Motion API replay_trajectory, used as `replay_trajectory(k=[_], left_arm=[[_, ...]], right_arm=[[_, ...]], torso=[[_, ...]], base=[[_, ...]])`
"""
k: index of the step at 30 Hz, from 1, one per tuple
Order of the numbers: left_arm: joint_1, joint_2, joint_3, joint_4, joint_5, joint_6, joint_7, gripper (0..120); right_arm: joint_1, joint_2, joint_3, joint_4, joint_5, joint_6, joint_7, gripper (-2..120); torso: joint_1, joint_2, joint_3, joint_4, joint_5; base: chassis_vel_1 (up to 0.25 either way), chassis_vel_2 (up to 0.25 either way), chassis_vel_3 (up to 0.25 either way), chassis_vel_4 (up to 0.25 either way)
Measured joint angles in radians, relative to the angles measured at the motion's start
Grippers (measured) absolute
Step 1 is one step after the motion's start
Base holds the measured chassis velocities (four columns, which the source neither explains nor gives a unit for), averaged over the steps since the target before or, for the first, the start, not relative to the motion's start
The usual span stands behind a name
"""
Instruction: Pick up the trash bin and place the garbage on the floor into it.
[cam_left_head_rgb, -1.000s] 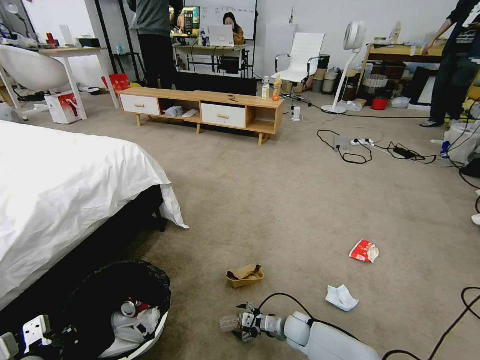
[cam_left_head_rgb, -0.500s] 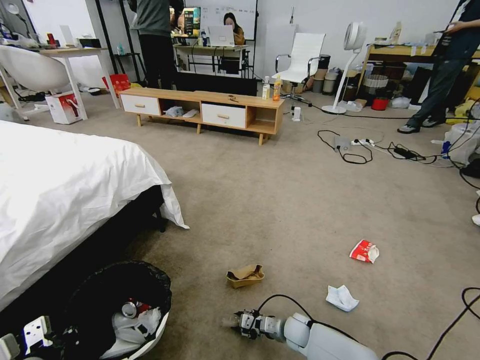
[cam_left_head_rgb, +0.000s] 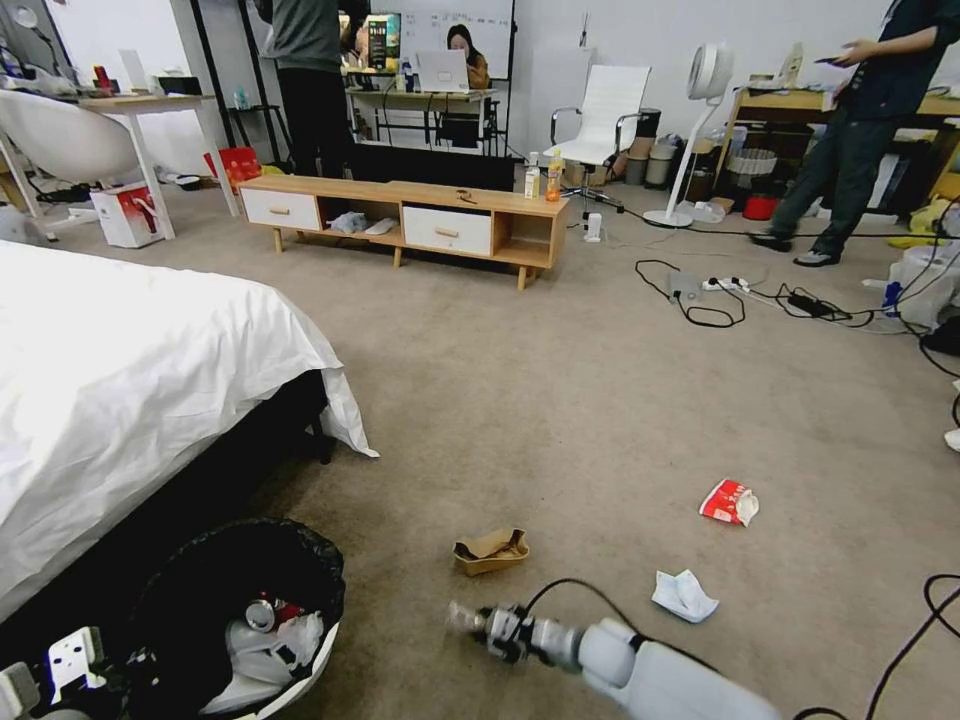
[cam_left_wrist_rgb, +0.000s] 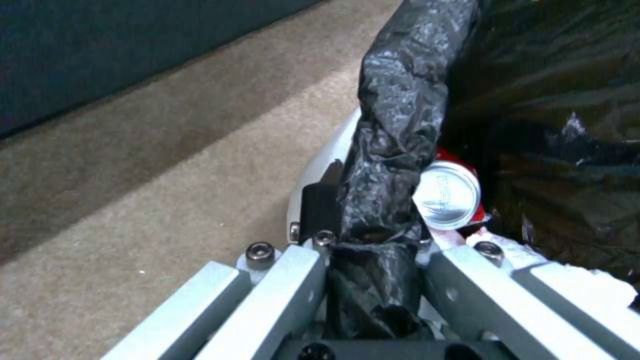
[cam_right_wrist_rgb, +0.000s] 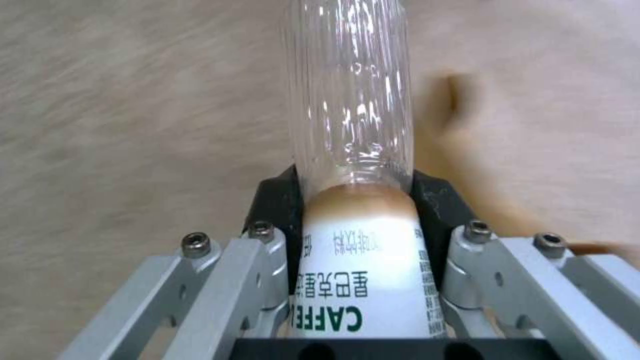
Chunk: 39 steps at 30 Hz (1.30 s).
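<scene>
The left gripper (cam_left_wrist_rgb: 373, 250) pinches the black-bagged rim of the trash bin (cam_left_head_rgb: 300, 665) at the lower left of the head view. The right gripper (cam_right_wrist_rgb: 357, 200) squeezes a clear bottle (cam_right_wrist_rgb: 353, 100), low in the middle, above the carpet (cam_left_head_rgb: 560, 400).

Even indoor light, right arm motion-blurred, edges distorted.

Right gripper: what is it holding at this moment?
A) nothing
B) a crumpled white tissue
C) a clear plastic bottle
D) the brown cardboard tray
C: in the right wrist view the right gripper has its fingers closed on a clear plastic bottle with a white label, held above the carpet.
</scene>
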Motion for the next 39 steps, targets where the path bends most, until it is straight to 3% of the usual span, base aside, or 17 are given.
replay_trajectory(k=[9, 12, 21, 22, 29, 32, 37, 39], left_arm=[[-0.013, 0.031, -0.007, -0.032, -0.059, 0.0, -0.02, 1], [-0.018, 0.048, -0.012, -0.054, -0.095, 0.0, -0.032, 1], [-0.02, 0.081, -0.019, -0.102, -0.175, 0.0, -0.052, 1], [-0.021, 0.091, -0.02, -0.116, -0.218, 0.0, -0.065, 1], [-0.023, 0.111, -0.021, -0.136, -0.259, 0.0, -0.082, 1], [-0.02, 0.12, -0.018, -0.149, -0.269, 0.0, -0.086, 1], [-0.016, 0.127, -0.017, -0.154, -0.275, 0.0, -0.087, 1], [-0.016, 0.133, -0.017, -0.155, -0.283, 0.0, -0.089, 1]], right_arm=[[0.029, -0.139, 0.088, 0.307, 0.116, -0.089, 0.045, 29], [0.031, -0.188, 0.142, 0.425, 0.162, -0.128, 0.058, 29], [0.072, -0.234, 0.213, 0.645, 0.253, -0.187, 0.089, 29], [0.103, -0.234, 0.217, 0.716, 0.291, -0.212, 0.106, 29], [0.239, -0.184, 0.167, 0.829, 0.402, -0.273, 0.184, 29], [0.353, -0.112, 0.079, 0.853, 0.505, -0.298, 0.251, 29], [0.403, -0.057, 0.018, 0.853, 0.557, -0.312, 0.277, 29], [0.439, 0.0, -0.034, 0.849, 0.602, -0.319, 0.3, 29]], torso=[[0.0, 0.0, 0.0, 0.0006, 0.0001], [0.0, 0.0, 0.0, -0.0002, 0.0002], [0.0, 0.0, 0.0, 0.0002, 0.0002], [0.0, 0.0, 0.0, 0.0003, 0.0001], [0.0, 0.0, 0.0, 0.0005, -0.0001], [0.0, 0.0, 0.0, 0.0007, -0.0003], [0.0, 0.0, 0.0, 0.0001, 0.0], [0.0, 0.0, 0.0, 0.0002, -0.0001]], base=[[0.0, 0.0, 0.0, 0.0], [0.0, 0.0, 0.0, 0.0], [0.0, 0.0, 0.0, 0.0], [0.0, 0.0, 0.0, 0.0], [0.0, 0.0, 0.0, 0.0], [0.0, 0.0, 0.0, 0.0], [0.0, 0.0, 0.0, 0.0], [0.0, 0.0, 0.0, 0.0]])
